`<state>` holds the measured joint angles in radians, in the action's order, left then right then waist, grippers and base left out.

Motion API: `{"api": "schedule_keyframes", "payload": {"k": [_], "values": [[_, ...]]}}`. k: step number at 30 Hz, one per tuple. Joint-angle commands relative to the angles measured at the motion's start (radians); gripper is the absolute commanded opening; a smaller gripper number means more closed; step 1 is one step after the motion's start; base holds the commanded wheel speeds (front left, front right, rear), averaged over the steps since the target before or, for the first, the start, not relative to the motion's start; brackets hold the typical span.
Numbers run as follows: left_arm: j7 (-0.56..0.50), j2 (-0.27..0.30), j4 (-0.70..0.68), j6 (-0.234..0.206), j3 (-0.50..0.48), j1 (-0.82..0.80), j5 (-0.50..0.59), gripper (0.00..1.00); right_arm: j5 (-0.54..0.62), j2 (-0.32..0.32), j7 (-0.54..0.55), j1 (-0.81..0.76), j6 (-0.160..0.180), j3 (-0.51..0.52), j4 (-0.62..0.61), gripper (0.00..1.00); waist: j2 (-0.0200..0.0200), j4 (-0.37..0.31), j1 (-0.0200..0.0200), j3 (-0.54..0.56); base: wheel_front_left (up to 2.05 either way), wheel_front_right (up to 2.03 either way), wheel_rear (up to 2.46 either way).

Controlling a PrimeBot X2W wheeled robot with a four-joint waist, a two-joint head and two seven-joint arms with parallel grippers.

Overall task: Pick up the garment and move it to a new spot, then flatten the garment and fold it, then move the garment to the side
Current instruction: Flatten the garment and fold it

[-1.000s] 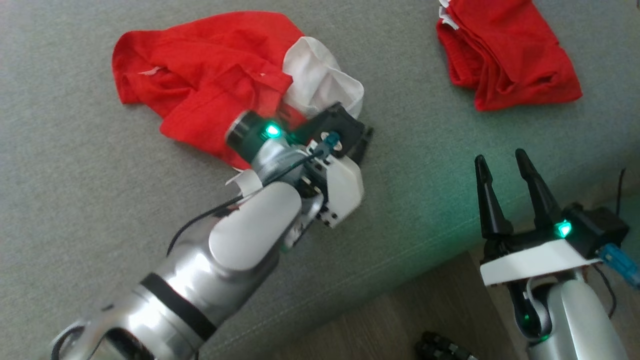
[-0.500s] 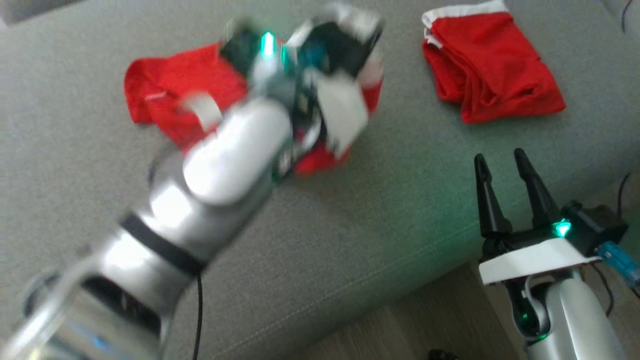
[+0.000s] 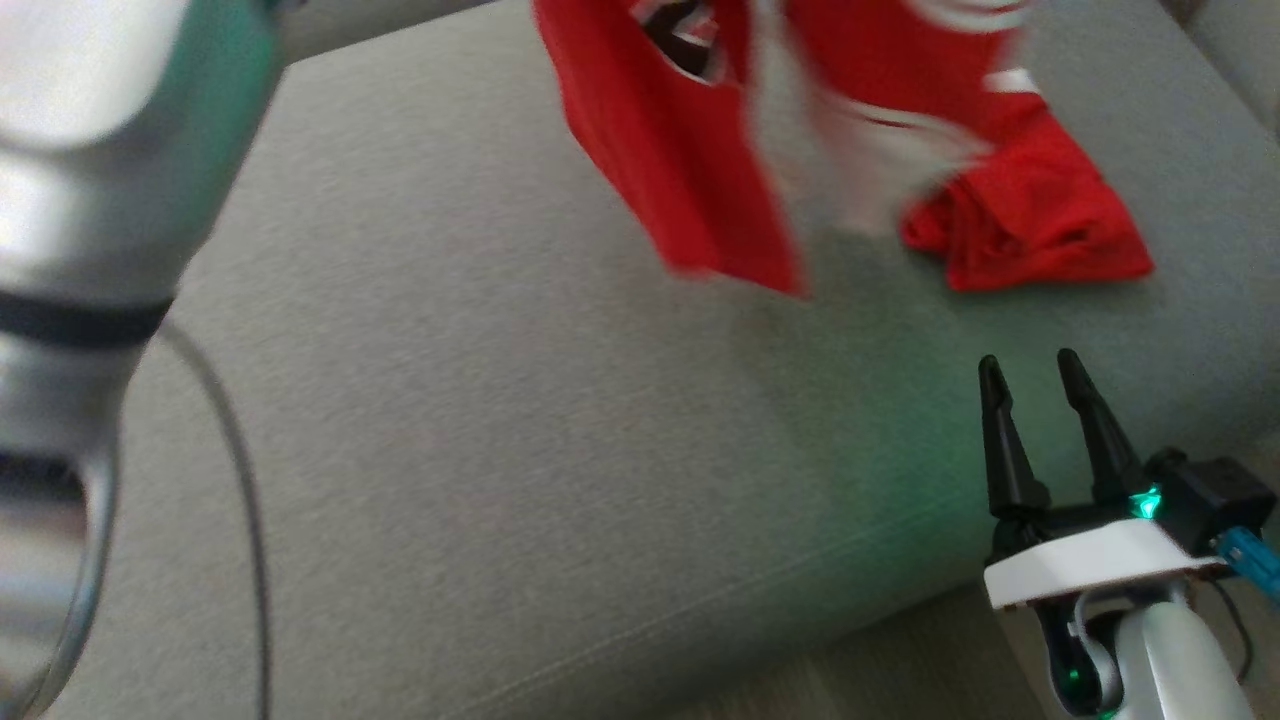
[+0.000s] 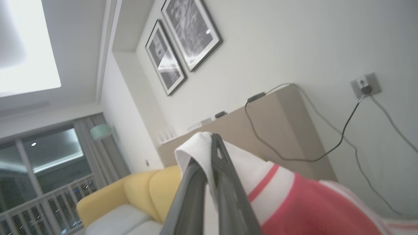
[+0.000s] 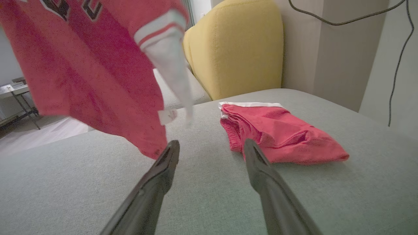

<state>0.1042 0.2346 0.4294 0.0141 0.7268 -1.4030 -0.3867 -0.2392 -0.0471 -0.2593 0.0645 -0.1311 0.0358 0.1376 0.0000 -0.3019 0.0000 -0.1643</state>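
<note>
One limp red jersey (image 3: pixel 680 180) hangs, white trim clenched in left jaws; right jaws released over grey woven cushion (image 3: pixel 500 450)

**Nothing legible on my feeds**

I see dark, white-edged characters (image 5: pixel 62 8) on the red jersey (image 5: pixel 81 58), eleven o'clock in my right wrist view, cut off, unreadable. Its small white tag (image 5: pixel 167 116) is too blurred.

A grey upholstered seat (image 3: pixel 500 450) spreads wide, with wood floor (image 3: pixel 900 685) at its near edge. A yellow sofa (image 5: pixel 233 49) stands beyond. Two framed pictures (image 4: pixel 192 32) hang on the pale wall (image 4: pixel 294 39), left of a wall socket (image 4: pixel 365 85). A bright ceiling panel (image 4: pixel 29 45) glows above a curtained window (image 4: pixel 42 163).
</note>
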Motion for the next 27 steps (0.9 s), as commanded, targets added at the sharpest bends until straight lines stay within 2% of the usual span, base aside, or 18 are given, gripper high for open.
{"api": "schedule_keyframes", "payload": {"k": [1, 2, 3, 6, 12, 15, 16, 17, 18, 19, 23, 26, 27], "values": [[-0.019, 0.090, -0.044, -0.022, -0.035, 0.065, -0.011, 0.00, 0.015, -0.003, -0.002, 0.012, 0.000, -0.014, -0.037, 1.00, 0.0000, 0.048, 0.0000, 0.010, 0.00, 0.00, 0.00], [-0.025, 0.115, -0.062, -0.033, -0.038, 0.116, -0.020, 0.00, 0.020, -0.003, -0.002, 0.011, 0.000, -0.012, -0.038, 1.00, 0.0000, 0.063, 0.0000, 0.009, 0.00, 0.00, 0.00], [-0.025, 0.115, -0.062, -0.033, -0.038, 0.116, -0.020, 0.00, 0.020, -0.003, -0.002, 0.011, 0.000, -0.012, -0.038, 1.00, 0.0000, 0.063, 0.0000, 0.009, 0.00, 0.00, 0.00], [-0.042, 0.192, -0.114, -0.086, -0.062, 0.306, -0.068, 0.00, 0.033, -0.003, -0.002, 0.011, 0.000, -0.011, -0.043, 1.00, 0.0000, 0.100, 0.0000, 0.005, 0.00, 0.00, 0.00], [0.015, 0.326, -0.204, -0.263, -0.149, 0.767, -0.166, 0.00, 0.045, -0.003, -0.002, 0.023, 0.000, -0.007, -0.048, 1.00, 0.0000, 0.139, 0.0000, -0.022, 0.00, 0.00, 0.00], [0.075, 0.349, -0.227, -0.328, -0.186, 0.940, -0.203, 0.00, 0.048, -0.003, -0.002, 0.026, 0.000, -0.011, -0.048, 1.00, 0.0000, 0.148, 0.0000, -0.031, 0.00, 0.00, 0.00], [0.091, 0.353, -0.234, -0.348, -0.197, 0.985, -0.209, 0.24, 0.049, -0.003, -0.002, 0.025, 0.000, -0.012, -0.048, 1.00, 0.0000, 0.150, 0.0000, -0.032, 0.00, 0.00, 0.00], [0.104, 0.352, -0.244, -0.367, -0.207, 1.025, -0.217, 0.55, 0.050, -0.003, -0.002, 0.025, 0.000, -0.012, -0.048, 1.00, 0.0000, 0.151, 0.0000, -0.033, 0.00, 0.00, 0.00], [0.111, 0.354, -0.252, -0.386, -0.214, 1.062, -0.220, 0.75, 0.050, -0.003, -0.002, 0.024, 0.000, -0.013, -0.047, 1.00, 0.0000, 0.151, 0.0000, -0.033, 0.00, 0.00, 0.00], [0.117, 0.359, -0.260, -0.407, -0.218, 1.093, -0.215, 1.00, 0.051, -0.003, -0.002, 0.023, 0.000, -0.013, -0.047, 1.00, 0.0000, 0.151, 0.0000, -0.033, 0.00, 0.00, 0.00], [0.145, 0.383, -0.314, -0.464, -0.213, 1.151, -0.136, 1.00, 0.051, -0.003, -0.002, 0.024, 0.000, -0.022, -0.043, 1.00, 0.0000, 0.143, 0.0000, -0.034, 0.00, 0.00, 0.00], [0.155, 0.425, -0.374, -0.463, -0.137, 1.124, 0.048, 1.00, 0.050, -0.003, -0.002, 0.025, 0.000, -0.032, -0.039, 1.00, 0.0000, 0.130, 0.0000, -0.033, 0.00, 0.00, 0.00], [0.156, 0.428, -0.392, -0.443, -0.103, 1.107, 0.097, 1.00, 0.050, -0.003, -0.002, 0.025, 0.000, -0.036, -0.038, 1.00, 0.0000, 0.125, 0.0000, -0.033, 0.00, 0.00, 0.00]]}}
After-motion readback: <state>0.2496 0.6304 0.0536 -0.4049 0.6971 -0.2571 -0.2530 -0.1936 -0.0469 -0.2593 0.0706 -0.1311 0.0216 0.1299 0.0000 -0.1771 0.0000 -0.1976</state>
